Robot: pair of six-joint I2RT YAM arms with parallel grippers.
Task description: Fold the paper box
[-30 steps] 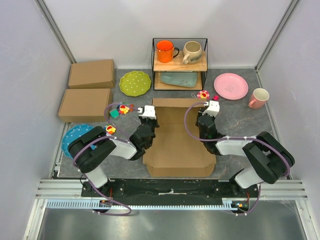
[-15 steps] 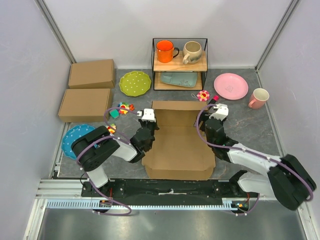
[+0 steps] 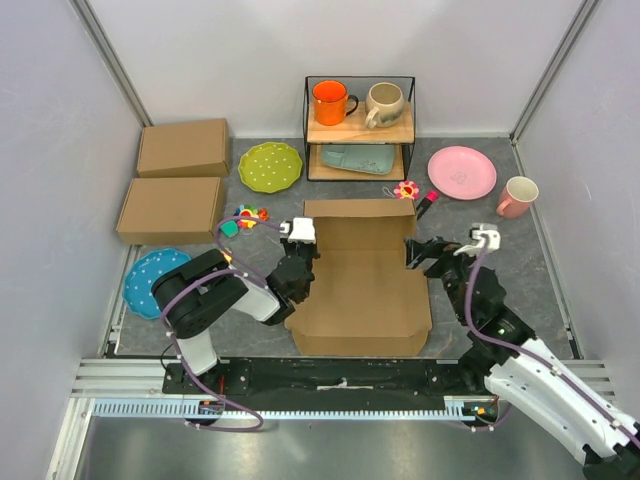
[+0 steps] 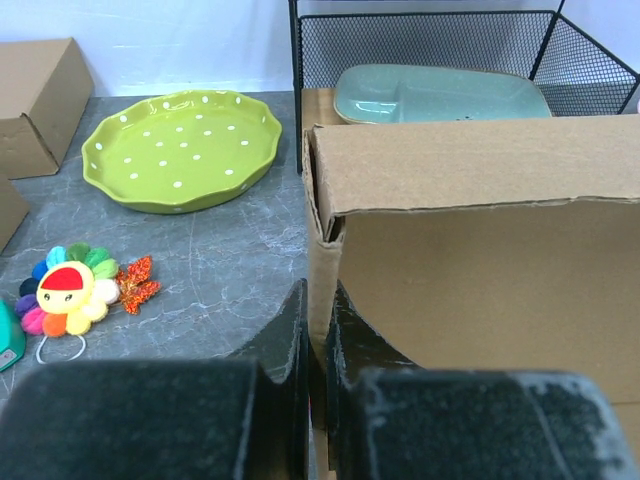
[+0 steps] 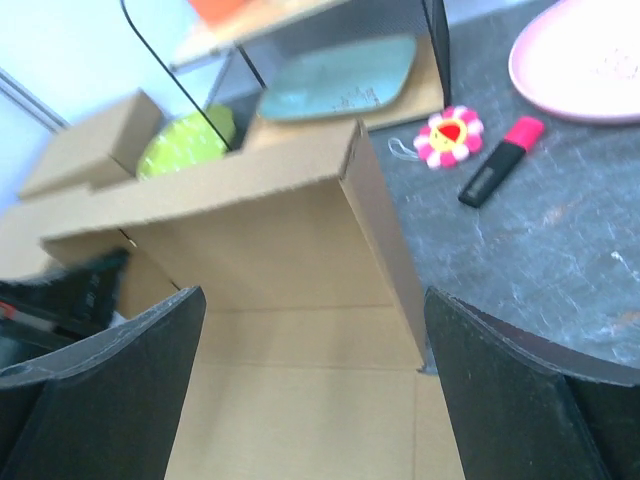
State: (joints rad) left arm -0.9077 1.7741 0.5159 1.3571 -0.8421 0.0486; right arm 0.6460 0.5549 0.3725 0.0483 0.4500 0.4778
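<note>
Where L tool (image 4: 316, 305) clamps, paper box (image 4: 480, 260) wall stands.

The top view looks steeply down from above and behind the robot and takes in the whole worktop (image 3: 560, 260). The left wrist view sits low and close against the paper box (image 4: 480, 250), facing the far wire shelf (image 4: 420, 40). The right wrist view, higher and blurred, looks over the same box and shelf from the right.

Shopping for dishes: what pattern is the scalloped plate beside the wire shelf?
The scalloped plate is lime green with white dots; left wrist view.
</note>
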